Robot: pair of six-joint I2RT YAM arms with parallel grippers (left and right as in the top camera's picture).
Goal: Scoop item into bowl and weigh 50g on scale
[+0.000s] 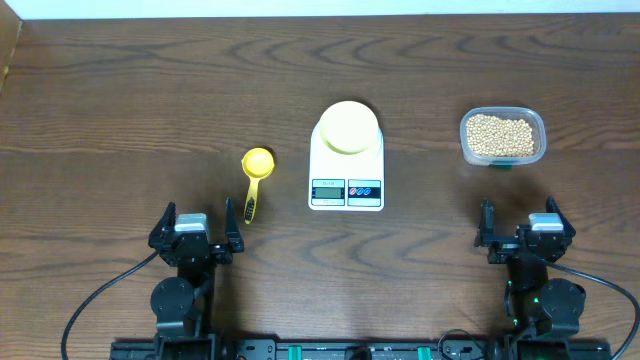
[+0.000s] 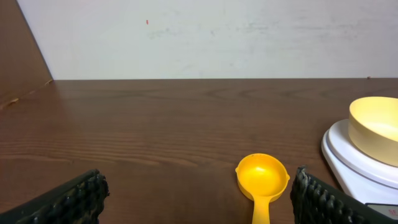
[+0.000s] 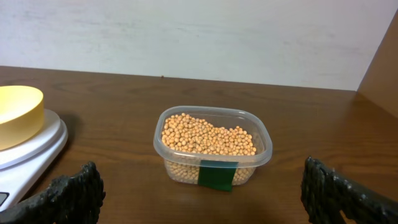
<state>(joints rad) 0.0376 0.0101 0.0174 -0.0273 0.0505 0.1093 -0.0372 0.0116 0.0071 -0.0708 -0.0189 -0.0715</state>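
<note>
The pale yellow bowl (image 1: 348,127) stands empty on the white scale (image 1: 346,187) at the table's middle; both show in the left wrist view, bowl (image 2: 375,127) on scale (image 2: 345,163), and in the right wrist view, bowl (image 3: 18,113) on scale (image 3: 31,149). The beans (image 1: 501,136) fill a clear tub (image 3: 213,144) at the right. A yellow scoop (image 1: 255,172) lies left of the scale, handle toward me, also in the left wrist view (image 2: 263,180). My left gripper (image 1: 196,232) is open and empty near the front edge. My right gripper (image 1: 522,230) is open and empty in front of the tub.
A green tape patch (image 3: 216,174) marks the tub's near wall. A pale wall (image 2: 205,37) runs behind the table's far edge. A brown side panel (image 2: 22,56) stands at the far left.
</note>
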